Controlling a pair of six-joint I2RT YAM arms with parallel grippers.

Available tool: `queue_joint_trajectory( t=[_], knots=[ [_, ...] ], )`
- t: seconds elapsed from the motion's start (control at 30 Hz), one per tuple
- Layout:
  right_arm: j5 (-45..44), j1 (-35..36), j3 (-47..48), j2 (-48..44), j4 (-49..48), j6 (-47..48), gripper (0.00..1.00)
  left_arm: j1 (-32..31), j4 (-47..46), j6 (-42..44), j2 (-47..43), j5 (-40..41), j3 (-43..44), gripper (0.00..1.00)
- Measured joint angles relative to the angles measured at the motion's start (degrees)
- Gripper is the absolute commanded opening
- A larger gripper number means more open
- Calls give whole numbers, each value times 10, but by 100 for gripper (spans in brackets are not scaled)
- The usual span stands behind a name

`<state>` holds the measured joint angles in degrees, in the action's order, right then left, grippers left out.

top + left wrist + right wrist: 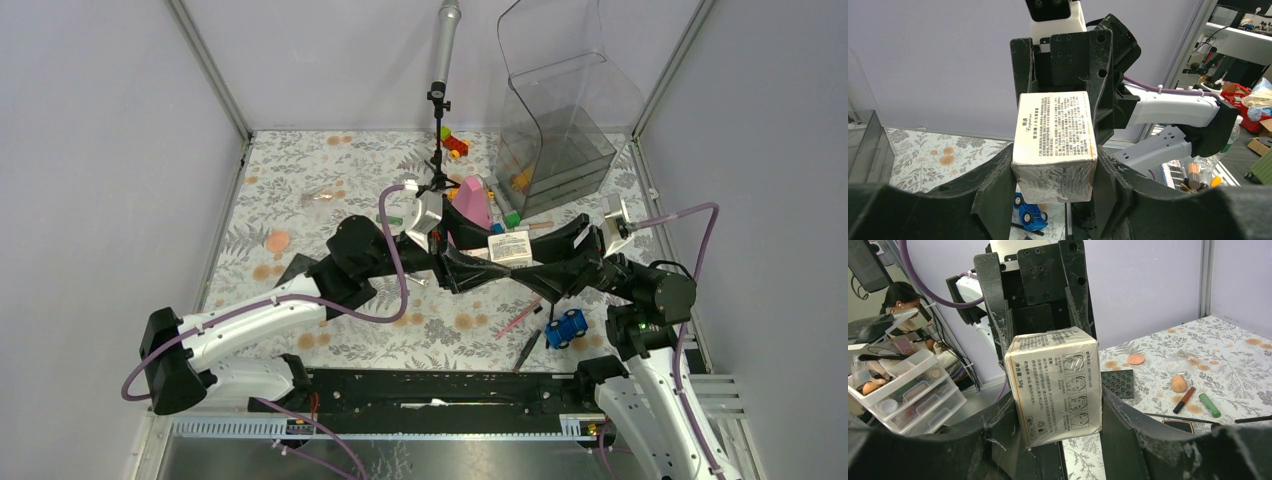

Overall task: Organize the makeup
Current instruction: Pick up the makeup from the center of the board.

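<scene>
A cream printed box (510, 248) wrapped in clear film hangs in mid-air over the middle of the table, between both arms. My left gripper (497, 264) reaches it from the left. In the left wrist view both jaws press the sides of the box (1055, 130), and the left gripper (1054, 172) is shut on it. My right gripper (528, 262) comes from the right, and the right gripper (1058, 417) is shut on the other end of the box (1055, 385). On the table lie a green tube (1209, 405), a red-brown pencil (1184, 399), a peach sponge (1179, 383) and a black compact (1177, 426).
A clear bin (555, 130) stands at the back right, a pink cone (474, 202) and a microphone stand (438, 110) behind the grippers. A blue toy car (566, 328), a pink pencil (518, 318) and a black pencil (527, 349) lie at front right. Toy blocks (455, 143) sit at the back.
</scene>
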<state>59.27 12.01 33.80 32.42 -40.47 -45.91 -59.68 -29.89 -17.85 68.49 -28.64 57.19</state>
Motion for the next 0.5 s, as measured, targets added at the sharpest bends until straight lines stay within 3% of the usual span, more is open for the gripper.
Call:
queue_joint_trajectory(
  t=[0.1, 0.13, 0.23, 0.5],
  knots=[
    [-1, 0, 0, -9, 18, 13, 74, -1, 5, 7, 0, -2, 0, 0],
    [-2, 0, 0, -16, 31, 22, 81, -2, 8, 11, 0, -3, 0, 0],
    [-14, -1, 0, -37, 77, 53, 88, -8, 25, 30, -8, -4, 0, 0],
    [-19, 1, 16, -101, 183, 110, 95, -7, 118, 145, -81, 61, -11, 0]
  ],
)
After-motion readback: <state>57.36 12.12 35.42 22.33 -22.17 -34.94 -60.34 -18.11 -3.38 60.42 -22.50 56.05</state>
